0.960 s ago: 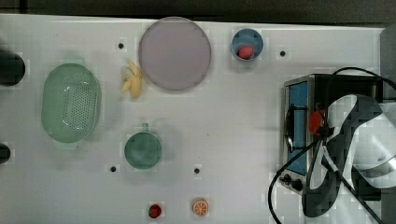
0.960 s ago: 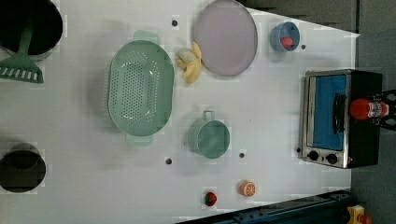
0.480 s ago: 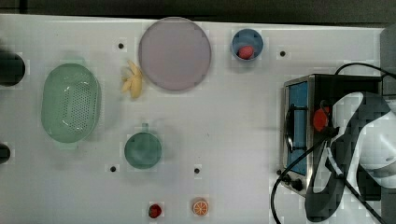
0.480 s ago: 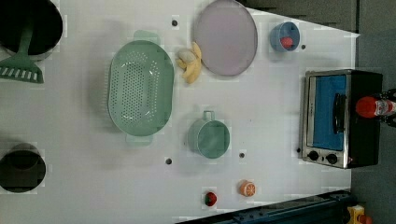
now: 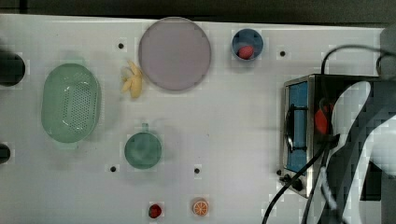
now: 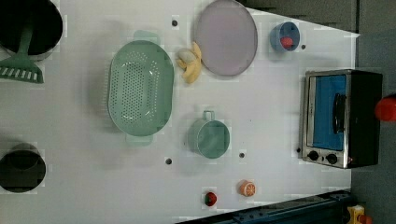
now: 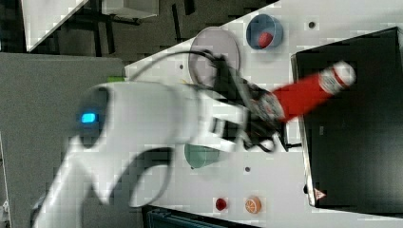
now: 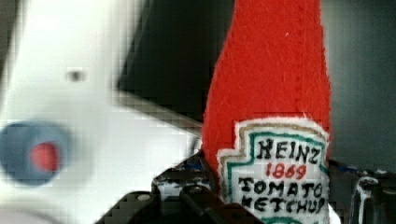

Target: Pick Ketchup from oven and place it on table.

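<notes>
Ketchup (image 7: 304,97) lifted higher | gripper (image 7: 260,110) grasping it | above oven (image 7: 351,142) top

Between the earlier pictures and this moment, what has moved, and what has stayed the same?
The red ketchup bottle, held in the claw, moved toward the left view's right edge, above the black-topped toaster oven. The green colander, grey plate, bananas, green cup and small fruits stayed in place on the white table.
</notes>
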Robot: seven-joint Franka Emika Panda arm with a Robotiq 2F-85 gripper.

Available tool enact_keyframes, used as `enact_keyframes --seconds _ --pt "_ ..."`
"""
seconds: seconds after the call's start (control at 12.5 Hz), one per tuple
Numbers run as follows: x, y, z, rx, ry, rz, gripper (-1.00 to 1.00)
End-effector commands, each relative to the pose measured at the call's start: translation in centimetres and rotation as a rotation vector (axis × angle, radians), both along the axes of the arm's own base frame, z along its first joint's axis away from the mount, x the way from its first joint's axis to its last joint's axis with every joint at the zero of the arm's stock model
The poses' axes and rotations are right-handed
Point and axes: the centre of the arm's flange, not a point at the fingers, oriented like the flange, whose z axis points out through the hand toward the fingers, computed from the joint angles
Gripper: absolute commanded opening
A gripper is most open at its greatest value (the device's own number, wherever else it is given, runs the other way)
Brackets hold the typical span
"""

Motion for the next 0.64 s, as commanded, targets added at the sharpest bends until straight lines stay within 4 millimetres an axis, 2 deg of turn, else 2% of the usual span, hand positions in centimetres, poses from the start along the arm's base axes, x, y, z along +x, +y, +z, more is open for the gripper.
enact_keyframes --seconds 0.08,0.24,0.4,0.56,0.64 --pt "3.7 10.9 6.3 0.028 -0.092 0.414 0.29" --pt "5.4 16.4 6.2 0.048 -0.085 0.593 0.29" --pt "6.6 21.5 5.2 0.071 -0.07 0.698 0.29" --pt "6.8 25.7 3.2 0.099 -0.036 0.745 0.29" --pt "6.6 27.1 1.8 0.106 -0.004 0.737 0.29"
